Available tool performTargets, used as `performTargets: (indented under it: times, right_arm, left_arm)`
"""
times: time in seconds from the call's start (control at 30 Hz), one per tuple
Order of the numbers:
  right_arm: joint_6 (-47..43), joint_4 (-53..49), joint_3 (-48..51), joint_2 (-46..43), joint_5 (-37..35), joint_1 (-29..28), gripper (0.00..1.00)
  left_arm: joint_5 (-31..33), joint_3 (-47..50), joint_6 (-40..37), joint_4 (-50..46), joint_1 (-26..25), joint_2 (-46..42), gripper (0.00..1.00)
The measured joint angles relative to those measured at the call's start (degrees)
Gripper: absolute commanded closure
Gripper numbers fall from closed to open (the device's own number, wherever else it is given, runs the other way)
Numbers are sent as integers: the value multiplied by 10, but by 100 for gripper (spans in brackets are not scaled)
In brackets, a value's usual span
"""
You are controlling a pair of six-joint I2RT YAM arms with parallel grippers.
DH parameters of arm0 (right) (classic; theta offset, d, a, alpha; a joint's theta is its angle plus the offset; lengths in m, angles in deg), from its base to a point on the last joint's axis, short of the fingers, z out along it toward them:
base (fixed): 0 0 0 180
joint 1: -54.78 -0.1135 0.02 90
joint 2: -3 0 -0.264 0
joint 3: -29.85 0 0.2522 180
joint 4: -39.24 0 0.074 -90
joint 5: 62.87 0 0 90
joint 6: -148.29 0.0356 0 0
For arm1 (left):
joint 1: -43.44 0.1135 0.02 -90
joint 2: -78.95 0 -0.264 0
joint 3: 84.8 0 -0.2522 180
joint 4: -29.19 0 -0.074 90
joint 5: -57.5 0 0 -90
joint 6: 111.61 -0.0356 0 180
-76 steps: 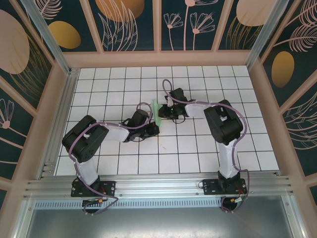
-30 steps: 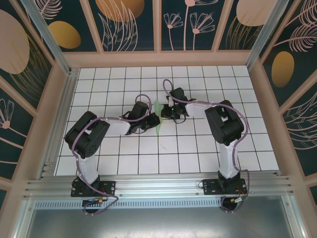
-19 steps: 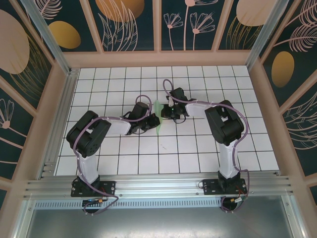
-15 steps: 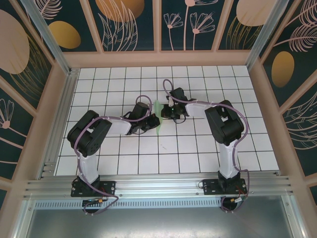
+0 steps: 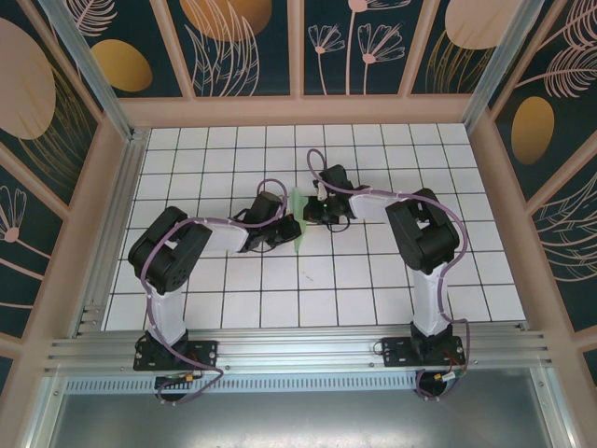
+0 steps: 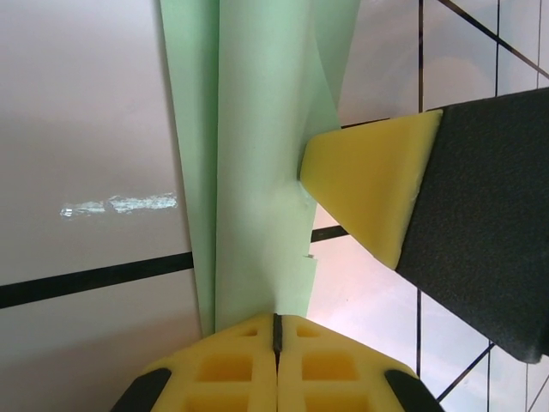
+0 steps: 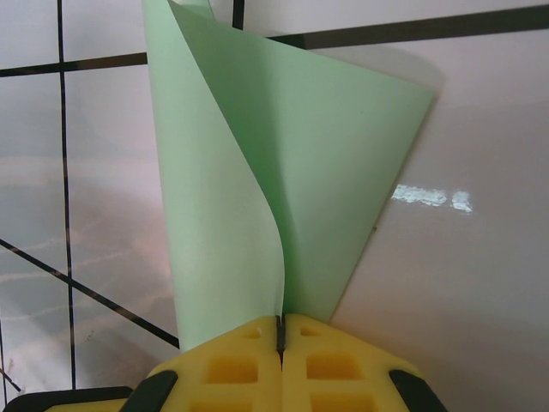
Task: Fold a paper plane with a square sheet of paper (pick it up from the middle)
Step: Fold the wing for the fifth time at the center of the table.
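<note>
Pads of my left gripper (image 6: pixel 276 330) are pressed fully together on one edge of the folded paper (image 6: pixel 249 129). My right gripper (image 7: pixel 280 333) is clamped just as tight on the paper from the opposite side. The paper stands on edge between the two, at the middle of the tiled table (image 5: pixel 373 271), and its layers splay apart away from each pinch. For a clean crease, I judge that both pinches must sit on one fold line. I should tension the paper gently and avoid any twist that could tear it.
</note>
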Motion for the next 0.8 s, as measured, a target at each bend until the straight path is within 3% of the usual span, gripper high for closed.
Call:
performTargets:
  times: [0.17, 0.27, 0.53, 0.8]
  right_arm:
    - [4, -14, -6, -3, -7, 0, 81]
    - [9, -22, -5, -21, -24, 1, 80]
    - [22, -19, 1, -89, -51, 2, 96]
    - [24, -20, -1, -56, -43, -13, 99]
  left_arm:
    - [7, -10, -16, -23, 0, 0, 99]
    - [8, -12, -21, -27, 0, 0, 100]
    - [8, -13, -26, -29, 0, 0, 100]
    - [8, -13, -26, -30, 0, 0, 100]
